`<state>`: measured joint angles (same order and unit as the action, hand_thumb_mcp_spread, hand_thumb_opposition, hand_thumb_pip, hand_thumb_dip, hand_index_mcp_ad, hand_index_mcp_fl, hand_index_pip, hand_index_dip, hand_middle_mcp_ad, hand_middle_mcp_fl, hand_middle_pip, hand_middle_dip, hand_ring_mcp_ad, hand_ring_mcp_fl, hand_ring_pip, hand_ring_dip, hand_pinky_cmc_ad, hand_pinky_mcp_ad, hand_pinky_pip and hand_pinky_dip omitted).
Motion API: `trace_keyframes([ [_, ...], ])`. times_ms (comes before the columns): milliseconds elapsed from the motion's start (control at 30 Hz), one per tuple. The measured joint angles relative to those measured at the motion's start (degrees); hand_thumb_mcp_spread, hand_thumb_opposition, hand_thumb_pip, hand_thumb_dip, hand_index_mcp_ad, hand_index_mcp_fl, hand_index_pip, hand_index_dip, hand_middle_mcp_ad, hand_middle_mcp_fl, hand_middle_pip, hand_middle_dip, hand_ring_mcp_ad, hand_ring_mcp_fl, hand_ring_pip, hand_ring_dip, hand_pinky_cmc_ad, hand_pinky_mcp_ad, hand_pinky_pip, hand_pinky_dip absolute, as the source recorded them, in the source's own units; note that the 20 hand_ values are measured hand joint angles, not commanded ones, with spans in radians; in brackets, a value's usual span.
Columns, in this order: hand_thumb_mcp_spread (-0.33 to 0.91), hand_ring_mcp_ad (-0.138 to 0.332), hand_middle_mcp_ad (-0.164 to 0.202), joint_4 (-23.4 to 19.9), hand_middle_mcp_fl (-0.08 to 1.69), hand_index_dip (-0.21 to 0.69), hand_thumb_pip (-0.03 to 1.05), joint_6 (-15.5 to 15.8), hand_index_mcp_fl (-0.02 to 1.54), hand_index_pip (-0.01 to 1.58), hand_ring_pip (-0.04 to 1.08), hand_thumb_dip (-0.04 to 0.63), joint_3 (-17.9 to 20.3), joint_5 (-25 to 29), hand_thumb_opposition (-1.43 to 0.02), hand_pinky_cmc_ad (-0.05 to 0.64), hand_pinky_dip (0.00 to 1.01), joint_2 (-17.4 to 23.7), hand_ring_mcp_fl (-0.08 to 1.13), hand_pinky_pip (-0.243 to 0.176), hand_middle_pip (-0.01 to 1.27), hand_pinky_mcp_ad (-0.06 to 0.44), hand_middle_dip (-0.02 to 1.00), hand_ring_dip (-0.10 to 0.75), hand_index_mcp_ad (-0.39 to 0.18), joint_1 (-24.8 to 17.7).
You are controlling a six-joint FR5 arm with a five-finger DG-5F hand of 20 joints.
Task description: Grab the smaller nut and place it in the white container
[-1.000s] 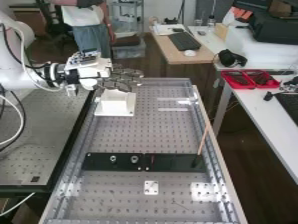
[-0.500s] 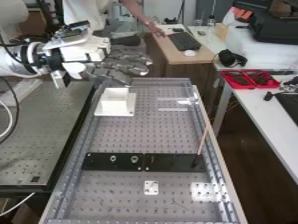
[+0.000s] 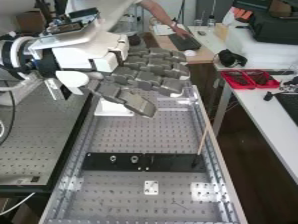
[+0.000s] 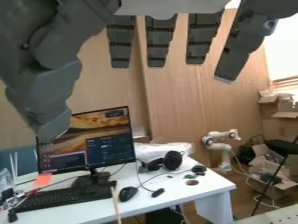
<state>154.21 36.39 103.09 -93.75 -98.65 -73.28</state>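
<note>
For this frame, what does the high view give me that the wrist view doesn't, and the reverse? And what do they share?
High view: the flat black bar bearing the larger nut and the smaller nut, plus the white container, partly behind the hand.
Wrist view: a lit monitor and a small white robot arm beyond the desk.
Both: the hand, its fingers extended.

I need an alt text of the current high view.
An open dark grey robot hand partly hides the white container; nearer, the larger nut and smaller nut stand on a flat black bar on the perforated bench.
</note>
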Motion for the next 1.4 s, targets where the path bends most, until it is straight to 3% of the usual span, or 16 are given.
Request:
trace_keyframes([
  [400, 0.15, 0.155, 0.021, 2.1, 0.02, 0.204, 0.68, -1.9, 0.12, 0.1, 0.1, 0.173, -4.2, 1.2, -0.76, 0.328, 0.54, -5.4, 0.01, -0.075, 0.11, 0.262, 0.2, 0.082, -0.157, 0.9],
  [1333, 0.15, 0.155, 0.021, 3.5, 0.02, 0.204, 0.71, 0.0, 0.12, 0.09, 0.1, 0.173, -5.6, -1.7, -0.76, 0.344, 0.53, -5.5, 0.01, -0.073, 0.11, 0.265, 0.2, 0.079, -0.157, -0.1],
  [1400, 0.15, 0.155, 0.021, 3.5, 0.02, 0.204, 0.71, 0.0, 0.12, 0.09, 0.1, 0.173, -5.5, -1.7, -0.76, 0.344, 0.52, -5.4, 0.01, -0.087, 0.11, 0.264, 0.2, 0.079, -0.157, -0.1],
])
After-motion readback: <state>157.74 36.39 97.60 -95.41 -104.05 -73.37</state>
